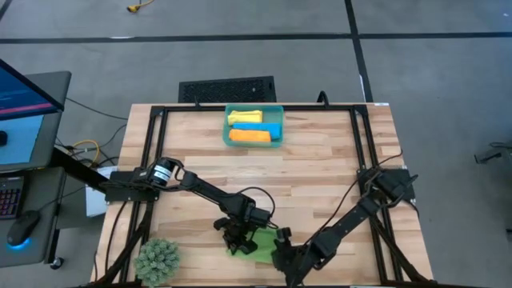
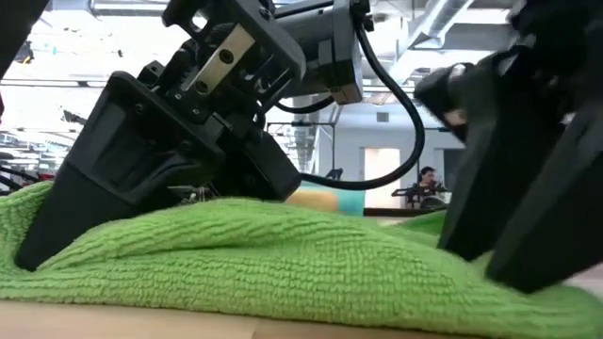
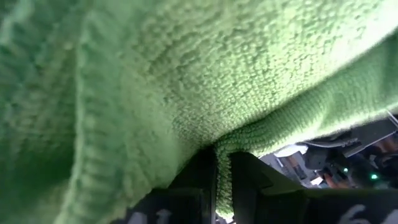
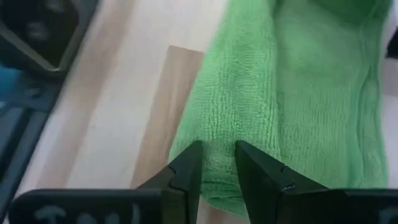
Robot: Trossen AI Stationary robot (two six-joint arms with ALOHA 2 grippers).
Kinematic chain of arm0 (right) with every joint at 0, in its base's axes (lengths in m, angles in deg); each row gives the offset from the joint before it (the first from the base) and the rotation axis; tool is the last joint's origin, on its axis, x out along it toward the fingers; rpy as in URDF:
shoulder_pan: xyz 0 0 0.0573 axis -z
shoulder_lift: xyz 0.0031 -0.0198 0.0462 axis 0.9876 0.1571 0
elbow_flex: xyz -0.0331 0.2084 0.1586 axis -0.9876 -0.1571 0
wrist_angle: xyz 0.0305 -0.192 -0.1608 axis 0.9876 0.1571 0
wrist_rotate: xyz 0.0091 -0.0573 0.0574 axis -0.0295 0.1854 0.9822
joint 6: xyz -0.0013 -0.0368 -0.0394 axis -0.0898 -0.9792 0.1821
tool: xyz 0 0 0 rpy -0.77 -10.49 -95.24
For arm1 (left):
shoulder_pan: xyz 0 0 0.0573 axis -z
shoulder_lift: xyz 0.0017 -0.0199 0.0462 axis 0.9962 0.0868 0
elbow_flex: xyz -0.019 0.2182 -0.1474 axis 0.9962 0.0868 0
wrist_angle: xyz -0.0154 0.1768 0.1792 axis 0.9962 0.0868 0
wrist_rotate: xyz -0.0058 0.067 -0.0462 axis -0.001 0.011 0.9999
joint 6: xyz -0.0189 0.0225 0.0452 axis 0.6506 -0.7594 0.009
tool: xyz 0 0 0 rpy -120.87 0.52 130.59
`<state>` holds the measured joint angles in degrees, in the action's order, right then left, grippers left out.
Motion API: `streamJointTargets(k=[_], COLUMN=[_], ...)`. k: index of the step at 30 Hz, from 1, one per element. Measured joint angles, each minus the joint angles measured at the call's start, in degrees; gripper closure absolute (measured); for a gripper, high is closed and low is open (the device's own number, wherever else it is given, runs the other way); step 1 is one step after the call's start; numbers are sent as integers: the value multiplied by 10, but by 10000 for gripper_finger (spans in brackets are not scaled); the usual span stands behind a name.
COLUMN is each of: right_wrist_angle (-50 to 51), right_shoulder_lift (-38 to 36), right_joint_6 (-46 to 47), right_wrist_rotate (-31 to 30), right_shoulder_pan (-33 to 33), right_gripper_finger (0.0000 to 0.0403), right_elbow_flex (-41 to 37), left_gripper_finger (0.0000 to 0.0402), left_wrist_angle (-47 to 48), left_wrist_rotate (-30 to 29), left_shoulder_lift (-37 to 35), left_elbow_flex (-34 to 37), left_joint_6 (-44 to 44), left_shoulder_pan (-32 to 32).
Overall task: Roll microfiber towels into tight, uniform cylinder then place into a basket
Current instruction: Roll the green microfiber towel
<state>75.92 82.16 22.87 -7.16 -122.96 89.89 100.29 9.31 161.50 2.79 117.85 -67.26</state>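
Note:
A green microfiber towel (image 1: pixel 258 250) lies bunched on the wooden table near its front edge. My left gripper (image 1: pixel 238 242) is shut on the towel's left side, and my right gripper (image 1: pixel 282 250) is part open around its right side. In the low view the towel (image 2: pixel 283 264) fills the foreground, with both grippers slanting down onto it. The teal basket (image 1: pixel 226 128) stands at the table's far middle. Inside it lie a yellow (image 1: pixel 245 118), a blue (image 1: pixel 274 129) and an orange (image 1: pixel 250 137) rolled towel. My left gripper pinches a thin doubled edge of the green towel (image 3: pixel 224 158) between its two fingers, slanting down from the table's left. The cloth rises from the fingers in a broad sheet and fills that wrist view. The rest of the towel lies on the table. My right gripper has a thick lengthwise fold of the green towel (image 4: pixel 217 149) between its two fingers, close to the towel's end. The fingers slant down from the table's right. The towel rests on the wood; how many layers are between the fingers cannot be seen.
A spiky green plant ball (image 1: pixel 158 260) sits at the near left corner. A black grate (image 1: pixel 227 89) lies on the floor beyond the far edge. Black frame rails (image 1: pixel 152 160) run along the table's sides. Bare wood (image 1: pixel 280 172) lies between the towel and the basket.

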Motion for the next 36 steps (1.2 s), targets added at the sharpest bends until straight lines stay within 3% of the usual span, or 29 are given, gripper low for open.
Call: streamJointTargets(k=[14,27,32,36], right_wrist_angle=[9,9,11,11], right_shoulder_lift=[12,13,13,13], right_joint_6=[27,32,43,46], right_wrist_rotate=[7,8,11,16], right_shoulder_pan=[6,4,4,4], right_gripper_finger=[282,282,282,282], right_elbow_flex=[2,1,1,1], left_gripper_finger=[379,269,267,273], left_wrist_angle=[-5,-6,8,33], left_wrist_rotate=[-10,2,-51,-150], left_shoulder_lift=[0,-2,-21,-57], left_elbow_flex=[0,0,0,2], left_joint_6=[-26,-102,-147,-170], left_shoulder_pan=[2,3,5,8])
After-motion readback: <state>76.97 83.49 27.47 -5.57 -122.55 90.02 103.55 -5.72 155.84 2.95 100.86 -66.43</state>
